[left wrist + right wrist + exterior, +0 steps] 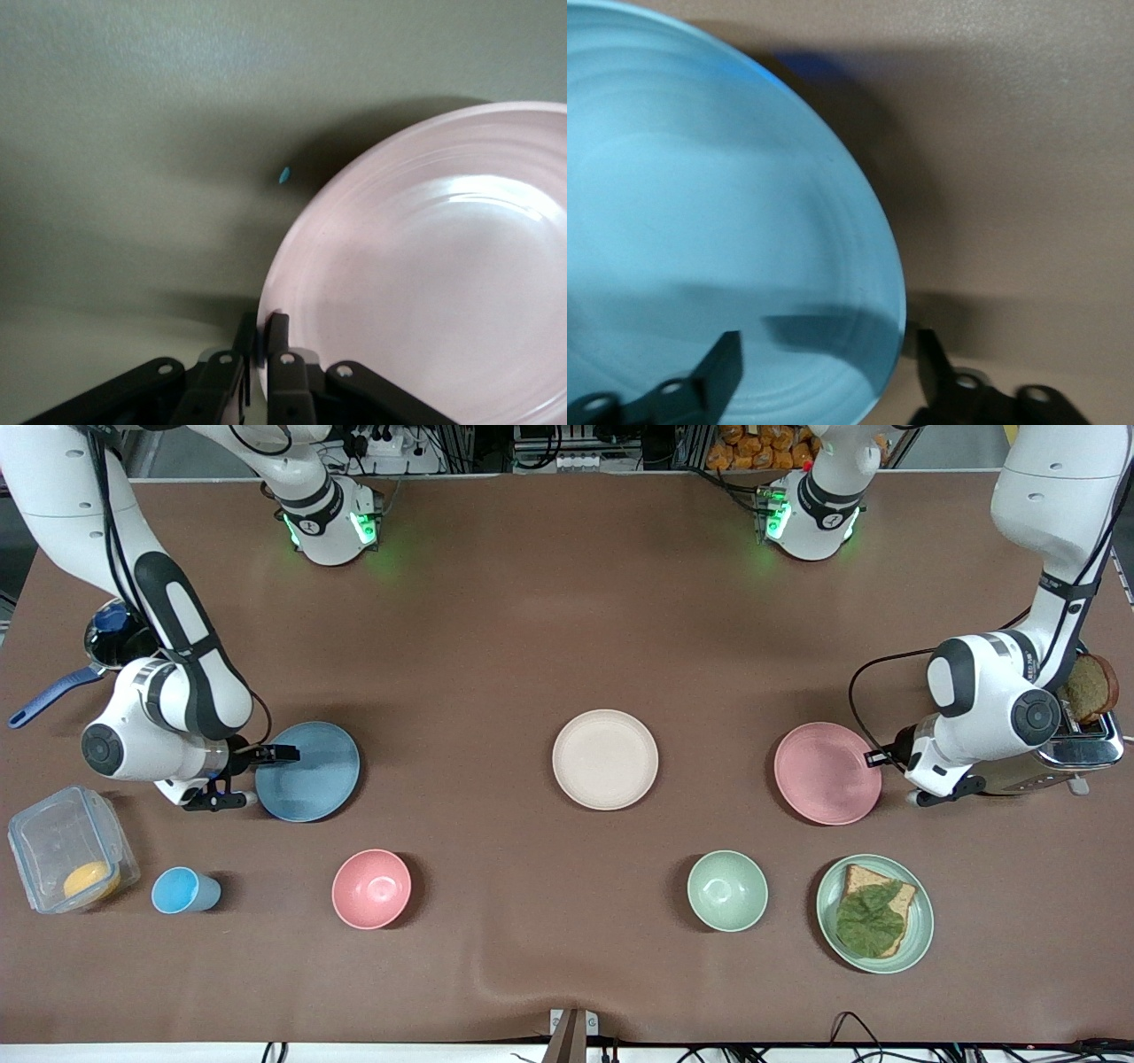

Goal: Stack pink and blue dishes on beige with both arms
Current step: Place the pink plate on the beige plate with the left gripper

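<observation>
The beige plate (pixel 605 759) lies flat at the table's middle. The pink plate (pixel 826 772) lies toward the left arm's end. My left gripper (pixel 877 759) is at its rim, beside the toaster. In the left wrist view the left gripper (pixel 263 332) is shut on the rim of the pink plate (pixel 425 283). The blue plate (pixel 310 772) lies toward the right arm's end. My right gripper (pixel 266 778) is at its rim. In the right wrist view the right gripper (pixel 828 341) is open and straddles the rim of the blue plate (pixel 700 221), one finger over the plate and one outside it.
Nearer the front camera stand a blue cup (pixel 183 890), a pink bowl (pixel 371 888), a green bowl (pixel 727 890) and a green plate (pixel 921 926) with bread. A clear box (pixel 71 859) and a pot (pixel 115 642) flank the right arm. A toaster (pixel 1076 748) stands by the left arm.
</observation>
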